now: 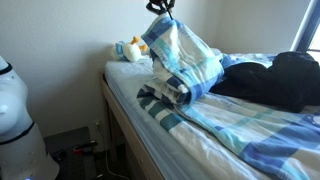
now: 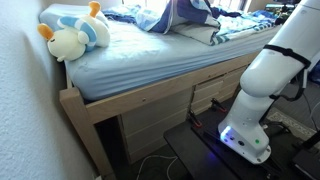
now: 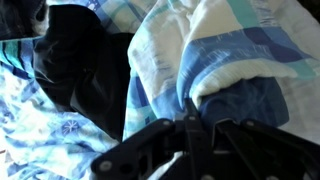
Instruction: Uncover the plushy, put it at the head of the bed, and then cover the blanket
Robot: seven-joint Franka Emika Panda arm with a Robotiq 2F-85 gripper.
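Pincer [image 1: 160, 8] grips blanket [image 1: 185, 55], bunched high over bed [image 1: 125, 82].

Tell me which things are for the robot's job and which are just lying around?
For the job: plushy, blanket held up by the shut hand, bed.
Just lying about: black bundle on the bed, drawers under the bed.

Plushy [image 2: 66, 42] at bed [image 2: 150, 62] head, blanket [image 1: 185, 55] aloft
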